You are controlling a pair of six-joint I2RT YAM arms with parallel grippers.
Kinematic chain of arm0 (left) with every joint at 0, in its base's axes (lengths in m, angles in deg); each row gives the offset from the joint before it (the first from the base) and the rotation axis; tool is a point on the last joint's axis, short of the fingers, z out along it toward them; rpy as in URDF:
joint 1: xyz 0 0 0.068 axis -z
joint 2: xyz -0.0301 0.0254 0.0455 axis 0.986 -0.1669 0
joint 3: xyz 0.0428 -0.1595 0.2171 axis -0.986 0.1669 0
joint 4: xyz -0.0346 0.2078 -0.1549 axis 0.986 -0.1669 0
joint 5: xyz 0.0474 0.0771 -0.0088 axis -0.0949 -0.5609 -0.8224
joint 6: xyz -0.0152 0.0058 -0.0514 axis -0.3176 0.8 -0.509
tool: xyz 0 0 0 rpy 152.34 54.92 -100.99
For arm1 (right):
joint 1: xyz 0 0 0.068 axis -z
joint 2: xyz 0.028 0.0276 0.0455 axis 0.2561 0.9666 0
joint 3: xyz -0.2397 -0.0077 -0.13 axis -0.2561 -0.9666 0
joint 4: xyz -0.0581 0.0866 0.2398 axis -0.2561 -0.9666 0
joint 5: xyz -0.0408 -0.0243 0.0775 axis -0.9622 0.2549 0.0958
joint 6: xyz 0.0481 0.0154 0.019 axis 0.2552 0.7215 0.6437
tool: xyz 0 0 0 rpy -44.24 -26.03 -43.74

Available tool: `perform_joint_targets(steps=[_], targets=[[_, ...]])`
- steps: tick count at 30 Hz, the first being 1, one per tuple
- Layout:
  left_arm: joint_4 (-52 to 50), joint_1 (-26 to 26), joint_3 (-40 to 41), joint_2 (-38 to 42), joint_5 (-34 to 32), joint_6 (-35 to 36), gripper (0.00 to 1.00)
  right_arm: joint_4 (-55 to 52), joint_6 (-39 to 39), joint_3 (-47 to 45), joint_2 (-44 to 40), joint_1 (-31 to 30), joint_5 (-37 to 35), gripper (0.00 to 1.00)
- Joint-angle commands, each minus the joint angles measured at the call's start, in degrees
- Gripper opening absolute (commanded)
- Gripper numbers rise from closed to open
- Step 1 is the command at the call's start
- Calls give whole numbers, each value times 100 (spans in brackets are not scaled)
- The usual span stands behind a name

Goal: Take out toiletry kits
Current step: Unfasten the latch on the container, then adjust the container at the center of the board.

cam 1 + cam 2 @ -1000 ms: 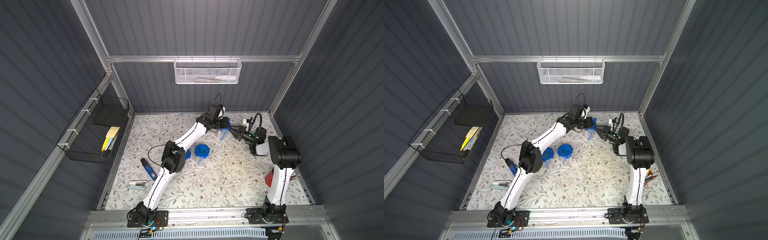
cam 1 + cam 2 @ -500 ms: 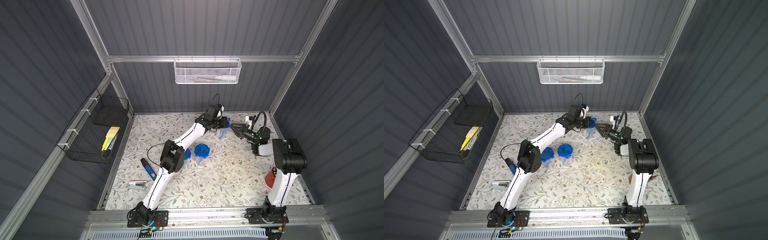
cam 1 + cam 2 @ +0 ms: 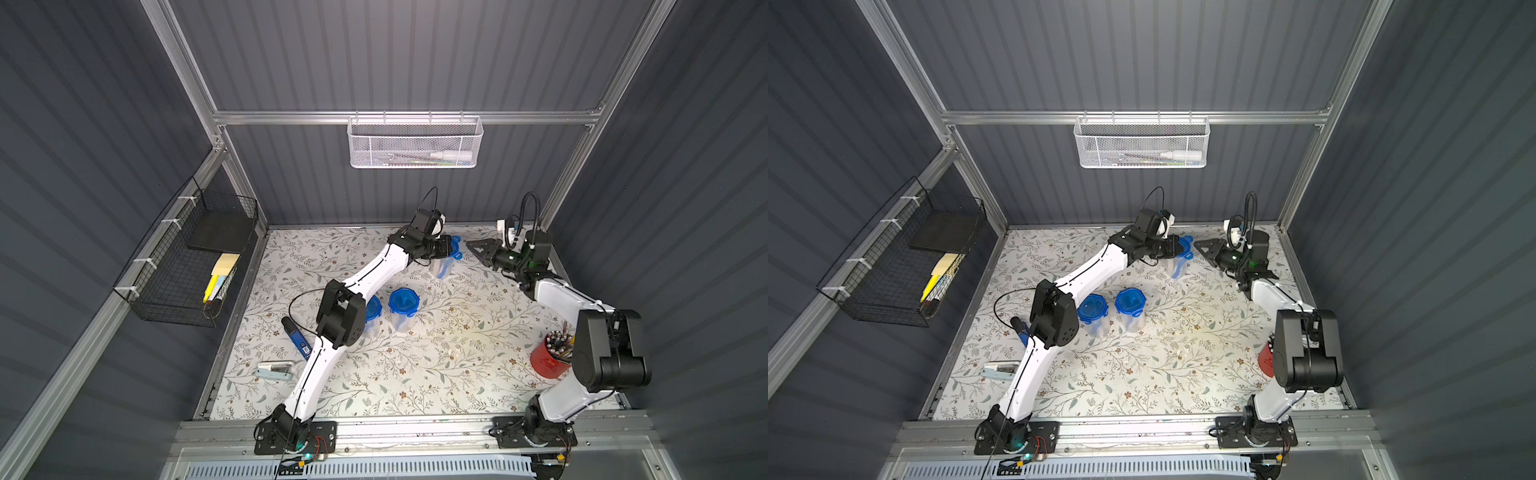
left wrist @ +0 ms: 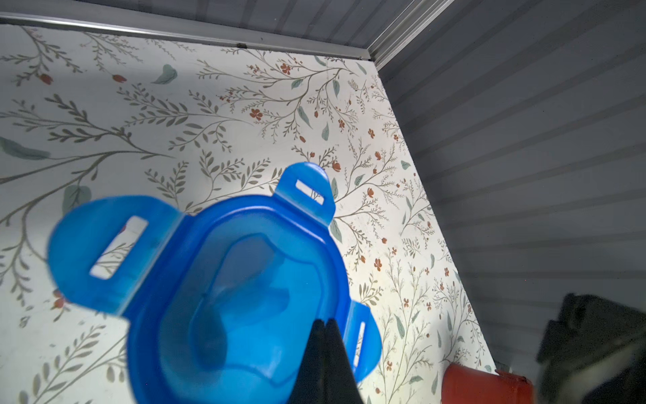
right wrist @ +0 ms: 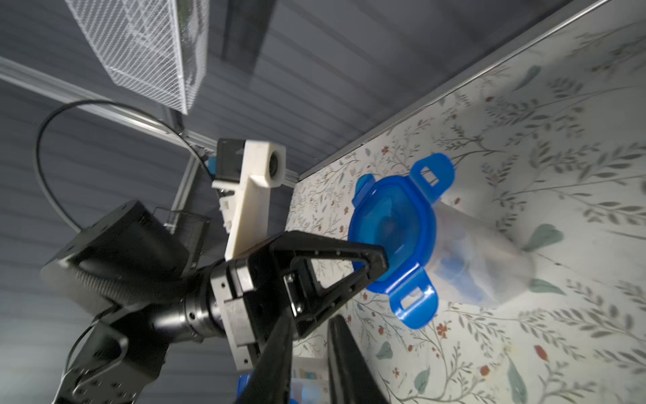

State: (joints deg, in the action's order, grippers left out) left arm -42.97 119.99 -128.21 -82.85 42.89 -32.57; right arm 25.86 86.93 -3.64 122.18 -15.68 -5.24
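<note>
Grey ribbed walls enclose a floral-print counter (image 3: 457, 353). Near its far edge stands a clear jar (image 3: 441, 268) with a blue clip lid (image 5: 395, 238), the clips sticking outward. The left hand (image 5: 379, 260) is fully closed, its joined tips against the lid's rim, with nothing seen between them. The right hand (image 3: 471, 246) hangs just beside the jar without touching it, its fingers (image 5: 346, 356) narrowly parted and empty. The toiletry kit (image 5: 454, 276) shows only as blurred blue and white shapes through the jar's wall, with the lid still on. Two more lidded jars (image 3: 1129, 301) stand near the counter's middle, well apart from a red cup (image 3: 548, 361).
</note>
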Motion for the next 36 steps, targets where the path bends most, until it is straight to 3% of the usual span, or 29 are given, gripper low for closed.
perform_joint_targets(steps=[1,4,9,11,14,17,21,26,36], targets=[[-471,96,158,517,-107,185,0,-2671,-1366,662,98,-36,-968,23],[-332,114,415,936,-137,206,0,-2928,-1397,1069,370,-81,-1061,38],[-249,103,1098,1595,-912,404,0,-3469,-1858,1697,695,-499,-1786,44],[-303,22,1229,1666,-1136,419,0,-3832,-2030,2026,871,-678,-2192,39],[-393,-132,1221,1558,-1277,374,0,-4145,-2127,2353,1069,-824,-2573,24],[-428,-223,1189,1395,-1375,358,0,-4169,-2177,2452,1135,-865,-2581,15],[-526,-306,950,1063,-1460,368,0,-4168,-2326,2491,1149,-890,-3113,6],[-578,-364,684,683,-1439,329,0,-4614,-2531,3021,1472,-891,-3552,3],[-329,-347,764,457,-890,123,0,-4954,-2564,4417,2579,-900,-3380,3]])
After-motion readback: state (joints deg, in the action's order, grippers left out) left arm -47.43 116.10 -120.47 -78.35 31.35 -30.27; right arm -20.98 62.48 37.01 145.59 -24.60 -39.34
